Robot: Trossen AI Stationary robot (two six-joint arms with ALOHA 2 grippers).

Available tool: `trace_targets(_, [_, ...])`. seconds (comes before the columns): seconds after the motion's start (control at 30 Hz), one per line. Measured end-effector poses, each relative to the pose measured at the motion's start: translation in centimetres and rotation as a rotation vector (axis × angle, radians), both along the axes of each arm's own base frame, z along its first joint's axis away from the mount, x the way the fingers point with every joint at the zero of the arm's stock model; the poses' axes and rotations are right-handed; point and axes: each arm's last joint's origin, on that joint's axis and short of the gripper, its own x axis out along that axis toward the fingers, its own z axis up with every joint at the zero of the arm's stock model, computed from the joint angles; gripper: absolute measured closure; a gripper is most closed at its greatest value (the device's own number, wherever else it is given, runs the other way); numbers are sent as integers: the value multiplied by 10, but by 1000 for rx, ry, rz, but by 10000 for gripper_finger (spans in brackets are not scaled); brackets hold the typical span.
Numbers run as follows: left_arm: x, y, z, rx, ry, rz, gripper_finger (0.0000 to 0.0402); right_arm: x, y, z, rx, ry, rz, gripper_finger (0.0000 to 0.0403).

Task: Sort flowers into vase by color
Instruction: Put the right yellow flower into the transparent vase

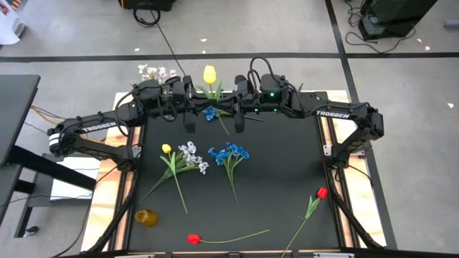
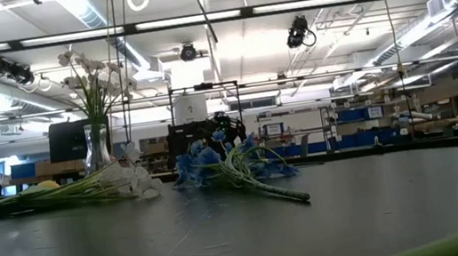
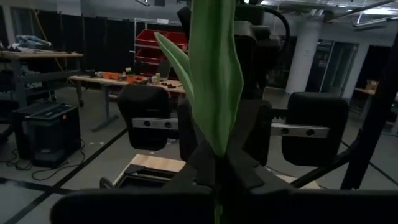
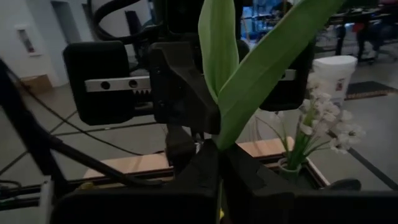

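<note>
now | yellow tulip (image 1: 209, 74) stem clamped between both arms' fingers (image 3: 249, 177)

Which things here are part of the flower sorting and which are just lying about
Part of the job:
yellow tulip held between both claws
blue flowers
white flowers
small yellow tulip
red tulips
vase with white flowers
amber glass vase

Lying about:
floor cables

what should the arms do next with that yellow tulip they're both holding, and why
Probably the right gripper should let go. Both it and the left gripper are shut on the yellow tulip held above the far edge of the mat, so one must release before the other can carry it to a vase.
</note>
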Motion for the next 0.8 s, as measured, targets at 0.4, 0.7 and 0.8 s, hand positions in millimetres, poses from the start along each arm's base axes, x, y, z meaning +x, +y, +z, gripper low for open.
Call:
trace_targets(0.4, [-20,8,8,-8,-6,57,394,-31,-1,10,32,122,-82,256])
trace_targets(0.7, [-45,8,13,-7,24,101,395,-115,16,54,-64,155,-190,266])
trace_targets(0.8, [-49,8,15,-2,20,116,395,-141,22,65,-76,130,-204,289])
